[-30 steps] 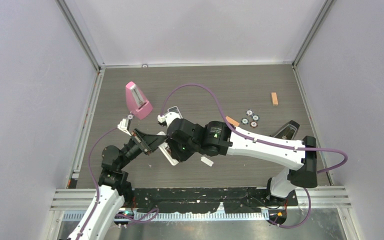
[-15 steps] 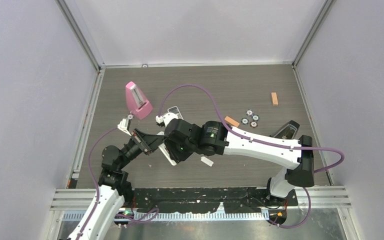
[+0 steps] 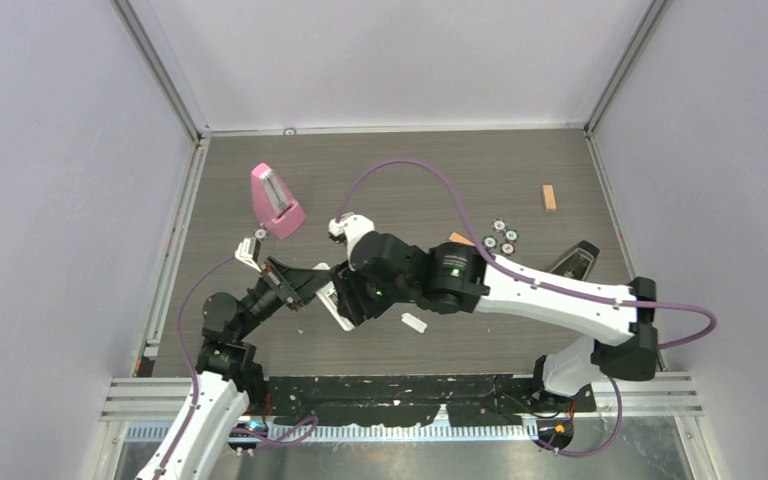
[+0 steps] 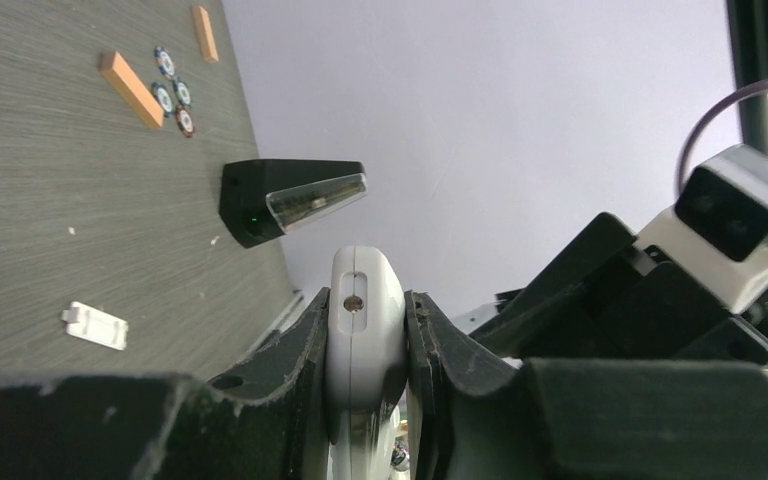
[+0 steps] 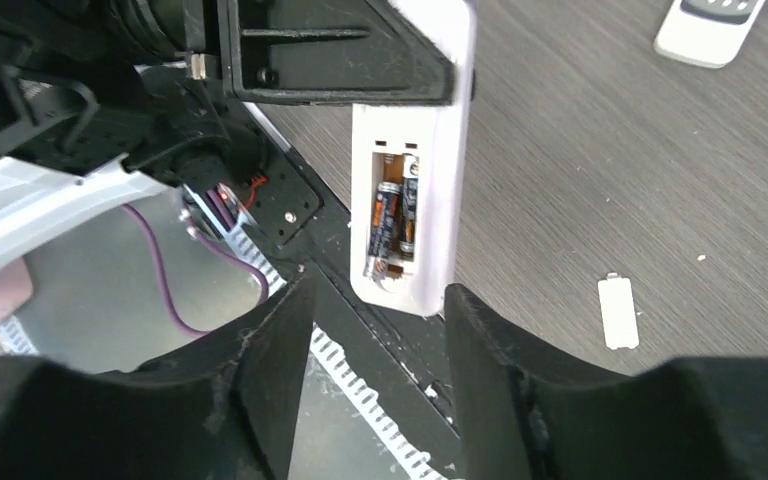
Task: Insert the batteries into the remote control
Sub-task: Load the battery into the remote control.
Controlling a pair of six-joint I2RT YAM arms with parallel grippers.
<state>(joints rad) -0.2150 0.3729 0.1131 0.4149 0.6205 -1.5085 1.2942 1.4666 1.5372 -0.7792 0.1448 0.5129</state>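
My left gripper (image 3: 305, 285) is shut on the long white remote control (image 3: 336, 306) and holds it by its edges above the table; the wrist view shows its end (image 4: 365, 330) clamped between the jaws. In the right wrist view the remote (image 5: 444, 170) shows its back with the bay open, and two dark batteries (image 5: 392, 215) lie side by side inside it. My right gripper (image 5: 380, 297) is open and empty, just short of the remote's near end. In the top view the right wrist covers its fingers.
The white battery cover (image 3: 414, 323) lies on the table right of the remote. A second, wider remote (image 5: 708, 28), a pink wedge (image 3: 276, 200), a black wedge (image 3: 573, 260), coin-like discs (image 3: 501, 237) and two orange blocks (image 3: 549, 197) stand around.
My right wrist has drawn back a little to the right, away from the remote. The left arm and the remote have not moved.
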